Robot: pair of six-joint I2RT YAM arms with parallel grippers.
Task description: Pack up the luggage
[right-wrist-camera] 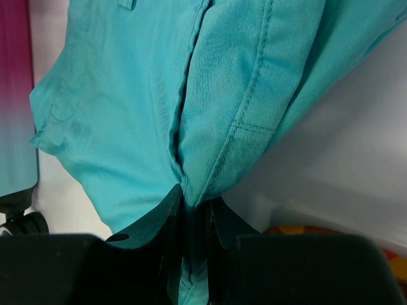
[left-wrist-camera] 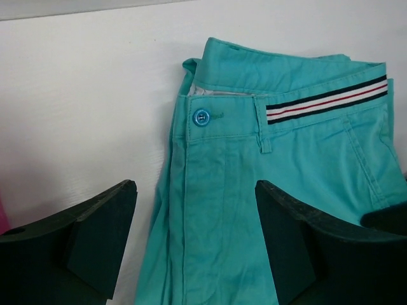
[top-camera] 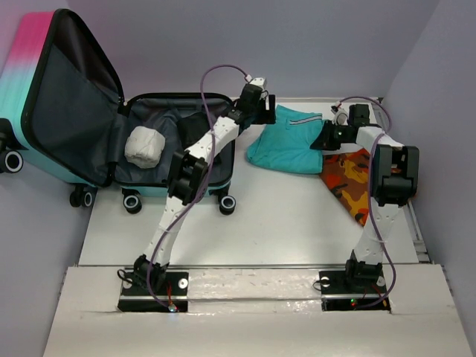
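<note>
The luggage [top-camera: 74, 126] lies open at the back left, its pink-to-teal lid standing up, its dark grey lined tray holding a white bundle [top-camera: 144, 146]. Teal trousers [top-camera: 286, 141] lie on the table right of it. My left gripper [top-camera: 269, 110] is open over their waistband end; in the left wrist view its fingers [left-wrist-camera: 102, 222] straddle the cloth [left-wrist-camera: 216, 210] near a blue button [left-wrist-camera: 201, 117]. My right gripper [top-camera: 321, 139] is shut on the trousers' right edge; in the right wrist view the fabric [right-wrist-camera: 159, 114] is pinched between the fingertips [right-wrist-camera: 194, 206].
An orange camouflage garment [top-camera: 353, 182] lies at the right under my right arm. The table's white surface [top-camera: 282, 216] stretches in front. The suitcase's black wheels [top-camera: 227, 204] stand at its near edge. Purple walls close the back and sides.
</note>
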